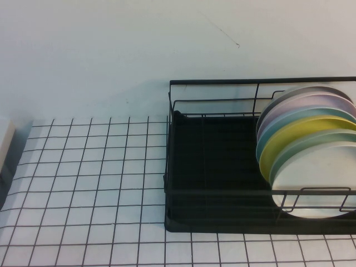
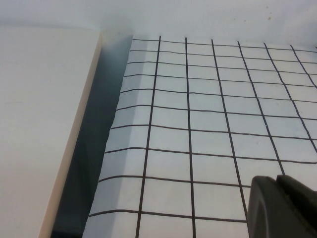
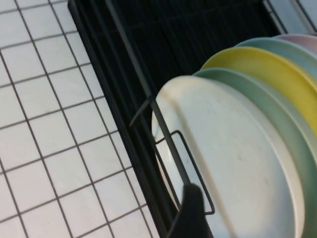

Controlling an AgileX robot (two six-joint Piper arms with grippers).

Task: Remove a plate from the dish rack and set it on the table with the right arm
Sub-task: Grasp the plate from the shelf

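The black wire dish rack (image 1: 222, 167) stands on the right of the gridded white table (image 1: 94, 183). Several plates stand upright at its right end. The whitish plate (image 1: 317, 183) is the front one, with a pale green plate (image 1: 328, 139) and a yellow plate (image 1: 300, 133) behind it. In the right wrist view the whitish plate (image 3: 233, 153) fills the middle. My right gripper (image 3: 233, 220) is open just in front of it, above the rack's front rail (image 3: 163, 134). Only one of its dark fingers (image 3: 190, 213) shows. My left gripper (image 2: 280, 208) is shut and empty over the table's left part. Neither arm shows in the high view.
A pale beige slab (image 2: 44, 124) lies beside the table's left edge, with a dark gap between them; it also shows in the high view (image 1: 4, 142). The rack's left half (image 1: 211, 156) holds no plates. A plain pale wall is behind.
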